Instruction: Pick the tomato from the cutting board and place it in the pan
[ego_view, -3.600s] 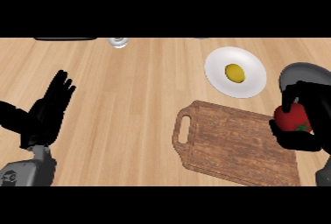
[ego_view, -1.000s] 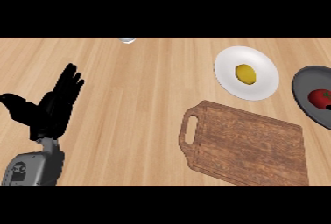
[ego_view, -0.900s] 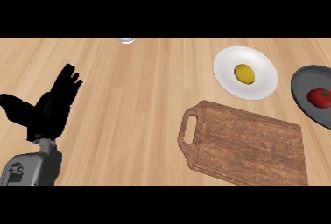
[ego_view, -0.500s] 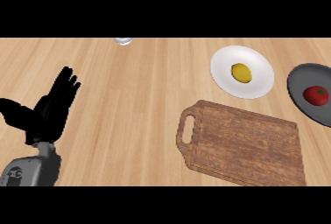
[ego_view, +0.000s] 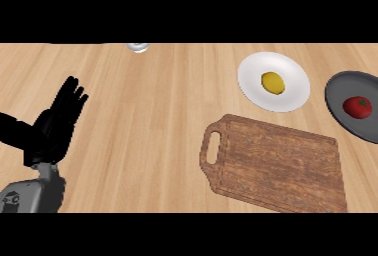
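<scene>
The red tomato (ego_view: 358, 107) lies inside the dark grey pan (ego_view: 342, 93) at the right edge of the head view. A brown wooden cutting board (ego_view: 277, 165) with a handle slot on its left lies bare at the lower right. My left hand (ego_view: 52, 127) rests open at the left edge, fingers up, far from both. No part of my right hand shows.
A white plate (ego_view: 255, 80) holding a yellow lemon (ego_view: 273, 82) sits between the board and the counter's far edge. A small clear glass object (ego_view: 137, 47) stands at the far edge. Bare wooden countertop (ego_view: 148, 130) spreads through the middle.
Earlier my right hand held the tomato above the board's right side. The tomato now lies in the pan and that hand has left the view. The view has shifted slightly.
</scene>
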